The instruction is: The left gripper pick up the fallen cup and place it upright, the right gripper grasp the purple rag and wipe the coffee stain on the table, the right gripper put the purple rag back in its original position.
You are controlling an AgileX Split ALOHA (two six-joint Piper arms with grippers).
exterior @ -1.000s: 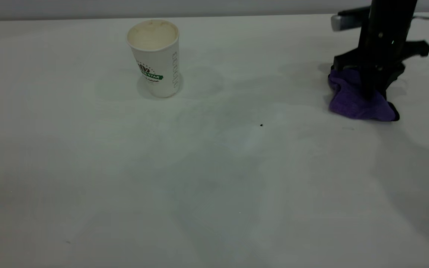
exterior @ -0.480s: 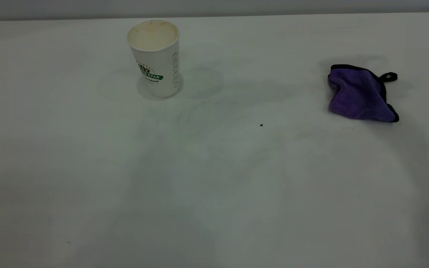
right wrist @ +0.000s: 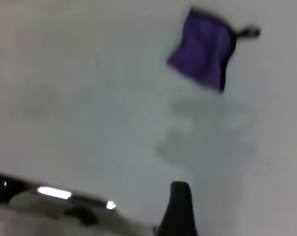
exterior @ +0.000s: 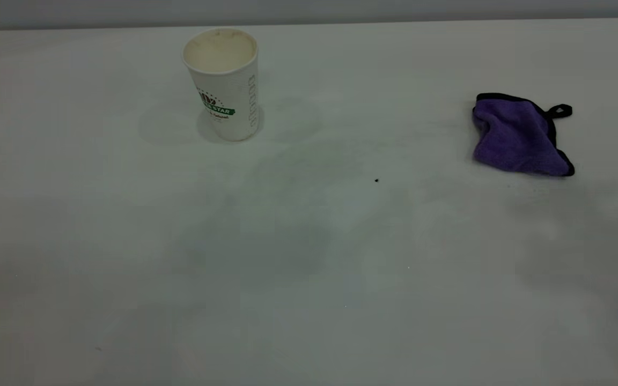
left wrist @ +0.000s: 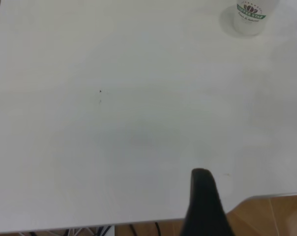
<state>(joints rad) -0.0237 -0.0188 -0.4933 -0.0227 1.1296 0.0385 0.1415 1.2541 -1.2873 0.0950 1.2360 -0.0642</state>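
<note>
Status: the cup [exterior: 222,80] stands upright at the far left of the tabletop [exterior: 309,268], mouth up, long axis vertical, logo facing the exterior camera. The purple rag [exterior: 518,136] lies at the far right, well apart from the cup. It's bunched, not flat. Its longer run goes from the far edge toward the near side, slanting right, and the black corner loop [exterior: 560,111] points off to the right.

I see no coffee stain anywhere, only a tiny dark speck [exterior: 376,180] mid-table, which isn't the stain. My judgement is that all three parts of the task are done and only parking is left.

My left gripper [left wrist: 203,206] is near the tabletop edge, well clear of the cup. My right gripper [right wrist: 178,209] is up and away from the rag, with nothing in it. Only one black tip shows in each wrist view, so I can't tell whether the fingers are wide or narrow. Neither arm is in the exterior view.

To finish cleanly:
- Retreat high and straight, with no sweep across the cup side. An empty paper cup likely tips at a nudge.
- Keep clear of the rag loop, since it could snag.
- Leave the rag as it lies.
</note>
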